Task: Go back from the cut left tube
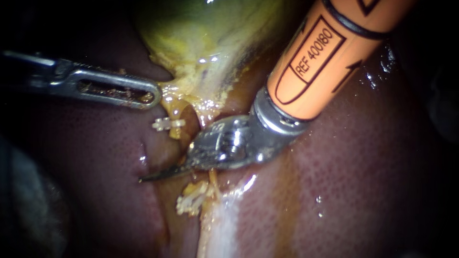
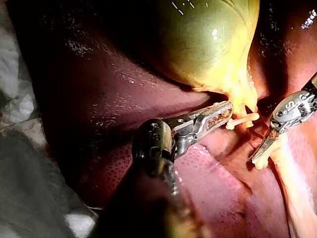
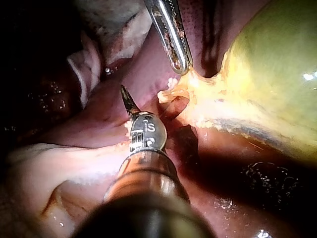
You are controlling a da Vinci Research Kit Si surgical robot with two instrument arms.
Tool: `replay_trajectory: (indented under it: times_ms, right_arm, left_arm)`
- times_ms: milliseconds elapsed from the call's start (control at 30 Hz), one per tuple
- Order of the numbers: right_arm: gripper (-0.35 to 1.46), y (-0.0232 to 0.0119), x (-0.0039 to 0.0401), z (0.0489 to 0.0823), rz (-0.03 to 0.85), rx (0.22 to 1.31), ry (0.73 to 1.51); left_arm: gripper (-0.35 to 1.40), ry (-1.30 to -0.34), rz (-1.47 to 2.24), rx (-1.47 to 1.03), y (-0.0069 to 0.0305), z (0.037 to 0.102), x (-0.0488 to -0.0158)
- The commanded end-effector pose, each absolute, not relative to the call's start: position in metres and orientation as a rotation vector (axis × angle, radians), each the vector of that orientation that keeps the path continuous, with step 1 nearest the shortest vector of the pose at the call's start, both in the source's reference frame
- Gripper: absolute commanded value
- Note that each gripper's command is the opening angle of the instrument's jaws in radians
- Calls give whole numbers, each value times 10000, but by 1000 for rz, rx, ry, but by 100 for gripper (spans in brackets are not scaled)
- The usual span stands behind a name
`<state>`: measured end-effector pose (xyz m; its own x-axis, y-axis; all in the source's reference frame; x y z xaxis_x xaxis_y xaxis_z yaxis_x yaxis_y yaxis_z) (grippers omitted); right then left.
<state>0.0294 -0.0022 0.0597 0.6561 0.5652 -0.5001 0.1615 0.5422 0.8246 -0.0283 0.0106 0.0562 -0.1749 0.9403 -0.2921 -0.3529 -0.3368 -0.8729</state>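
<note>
With the blade-tipped hand of our right instrument (image 1: 148,177) pressed together, empty, just beside the cut tube (image 1: 178,112), whose soft, slippery, clipped stumps look easily torn, we judge nothing there needs holding: only our left instrument (image 1: 154,95) pinches the gallbladder (image 1: 205,43).

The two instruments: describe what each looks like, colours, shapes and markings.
The slim silver-metal left instrument ends in long, round-tipped jaws with a slot down the middle, flecked with yellowish residue. The right instrument has a thick orange sleeve printed with black outlines and arrows, a shiny steel wrist and thin, dark, curved, pointed blades.
</note>
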Motion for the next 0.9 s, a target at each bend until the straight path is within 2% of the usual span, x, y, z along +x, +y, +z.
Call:
replay_trajectory:
  times_ms: [33, 133, 167, 233, 267, 333, 400, 567, 633, 700, 900]
  right_arm:
    - [-35, -22, 293, 597, 278, 993, 851]
    - [-35, -22, 291, 597, 301, 963, 865]
    - [-6, -22, 290, 597, 317, 945, 876]
    - [64, -22, 290, 597, 344, 897, 916]
    - [88, -22, 290, 597, 356, 895, 928]
    - [113, -21, 292, 598, 378, 907, 964]
    - [123, -21, 292, 598, 392, 905, 983]
    - [133, -20, 292, 597, 427, 865, 996]
    - [143, -21, 291, 595, 456, 798, 1002]
    - [143, -21, 287, 589, 458, 741, 989]
    - [143, -12, 259, 562, 401, 597, 952]
  left_arm:
    - [-35, -820, 1691, -1077, 106, 562, -283]
    - [-35, -820, 1691, -1077, 106, 562, -283]
    - [-35, -820, 1691, -1077, 106, 562, -283]
    - [-35, -820, 1691, -1077, 106, 562, -283]
    - [-35, -820, 1691, -1077, 106, 562, -283]
    - [-35, -820, 1691, -1077, 106, 563, -283]
    - [-35, -820, 1691, -1077, 106, 563, -282]
    - [-35, -820, 1691, -1077, 106, 563, -282]
    - [-35, -820, 1691, -1077, 106, 563, -282]
    - [-35, -821, 1692, -1077, 106, 563, -282]
    - [-35, -822, 1692, -1078, 106, 563, -280]
